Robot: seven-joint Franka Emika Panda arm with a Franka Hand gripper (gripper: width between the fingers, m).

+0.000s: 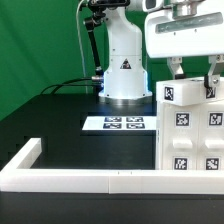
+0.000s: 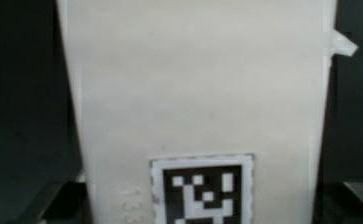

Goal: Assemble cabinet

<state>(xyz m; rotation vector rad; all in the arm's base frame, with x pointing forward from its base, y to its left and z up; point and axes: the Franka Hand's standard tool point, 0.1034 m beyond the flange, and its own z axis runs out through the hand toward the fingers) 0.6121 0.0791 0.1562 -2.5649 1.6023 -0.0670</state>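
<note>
The worktop (image 1: 50, 125) is black, with a green backdrop behind it. The arm's white base (image 1: 122, 62) stands at the far side, well behind everything else.

The cabinet body (image 1: 190, 128) is the largest loose thing and serves as the landmark here. It stands upright at the exterior view's right, a tall white box with several square black-and-white tags on the face turned to the camera. Its lower edge is hidden behind the rim bar, so how it sits on the worktop cannot be seen.

The rim bar (image 1: 100, 180), long, low and white, runs across the front, passing just in front of the cabinet's foot and turning back at a corner well off to the cabinet's left in the exterior view.

The marker board (image 1: 113, 124) lies flat on the worktop, beside the cabinet on that same side and nearer the arm's base, showing printed tags in two rows.

The claw (image 1: 190, 76) hangs straight above the cabinet, its two fingers (image 1: 172, 70) spread wide and gripping a separate white top piece that sits askew on the cabinet. In the wrist view the white top piece fills the space between the dark fingertips (image 2: 53, 200), one tag (image 2: 203, 190) showing. The fingers straddle the top piece closely and press on it.
</note>
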